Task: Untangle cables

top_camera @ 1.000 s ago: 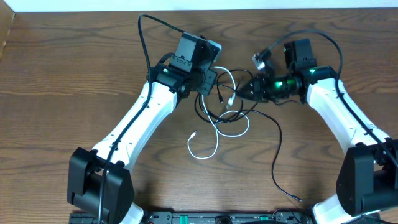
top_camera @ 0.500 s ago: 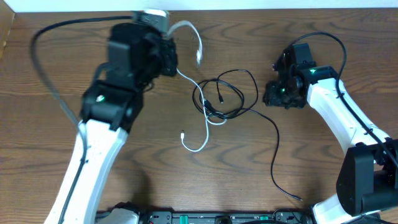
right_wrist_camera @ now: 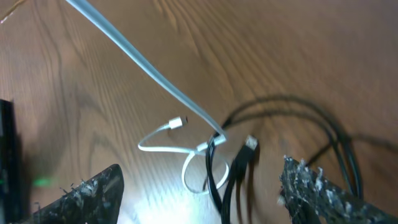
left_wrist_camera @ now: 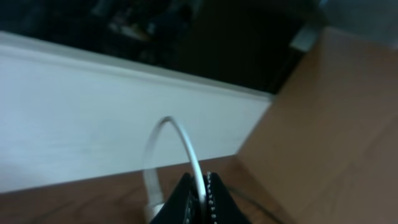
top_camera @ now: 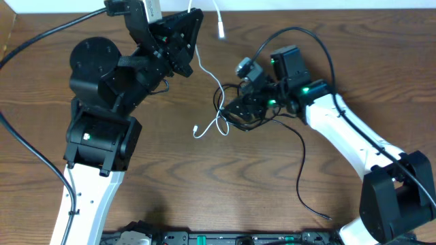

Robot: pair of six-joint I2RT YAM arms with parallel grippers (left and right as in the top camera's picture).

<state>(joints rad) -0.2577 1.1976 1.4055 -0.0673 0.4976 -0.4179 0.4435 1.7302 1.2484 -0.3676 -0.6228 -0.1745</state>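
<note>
A white cable (top_camera: pixel 208 75) hangs loosely from my raised left gripper (top_camera: pixel 196 17) down into the tangle, and its free plug (top_camera: pixel 196 131) lies on the wood. In the left wrist view the left gripper (left_wrist_camera: pixel 202 190) is shut on the white cable (left_wrist_camera: pixel 186 140), which arcs above the fingers. A black cable (top_camera: pixel 302 163) loops under my right gripper (top_camera: pixel 248 109) and trails toward the front. In the right wrist view the right gripper (right_wrist_camera: pixel 199 199) stands open over the black cable (right_wrist_camera: pixel 292 109) and the white cable (right_wrist_camera: pixel 143 62), where they cross.
The wooden table (top_camera: pixel 204 197) ends at a white strip (top_camera: pixel 340 5) along the back. A thick black arm wire (top_camera: pixel 34 41) sweeps across the back left. The left arm (top_camera: pixel 102 136) stands tall over the left side.
The left arm has lifted the white cable higher. The right gripper has opened and swung left, from the right side to over the tangle.
</note>
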